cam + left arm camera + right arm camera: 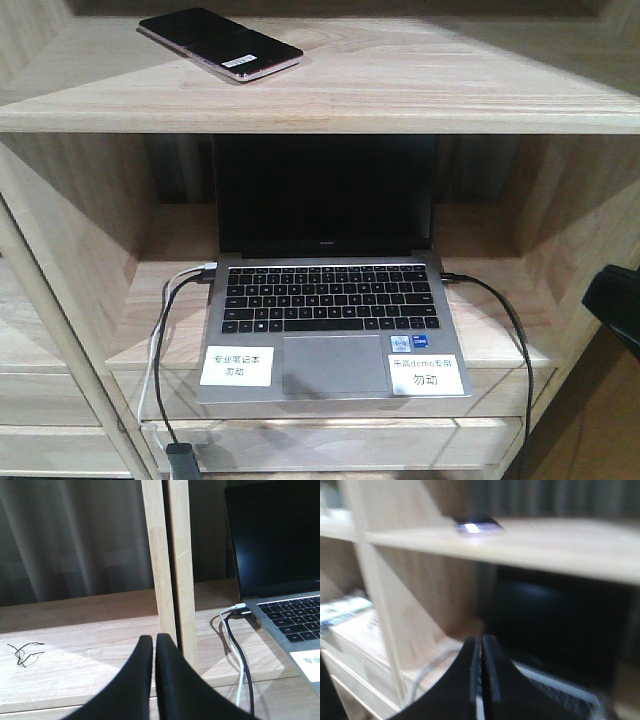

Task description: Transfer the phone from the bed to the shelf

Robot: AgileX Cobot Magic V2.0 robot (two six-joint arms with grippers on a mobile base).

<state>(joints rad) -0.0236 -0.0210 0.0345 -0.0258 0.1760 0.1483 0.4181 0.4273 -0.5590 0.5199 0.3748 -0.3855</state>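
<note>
Both claws shut; phone (219, 43) flat, long axis upper-left to lower-right

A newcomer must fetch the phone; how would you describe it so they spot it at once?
Find the pale wooden shelf. On its upper plank, left, above the open laptop, lies the phone: a thin glossy black slab, far smaller, with a pinkish edge and white sticker.

One phone (220, 44), one laptop (330, 290), two white labels (236, 366), one shelf (420, 95).

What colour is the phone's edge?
Rose-gold, around the glossy black phone; clearest in the exterior front-facing view.
</note>
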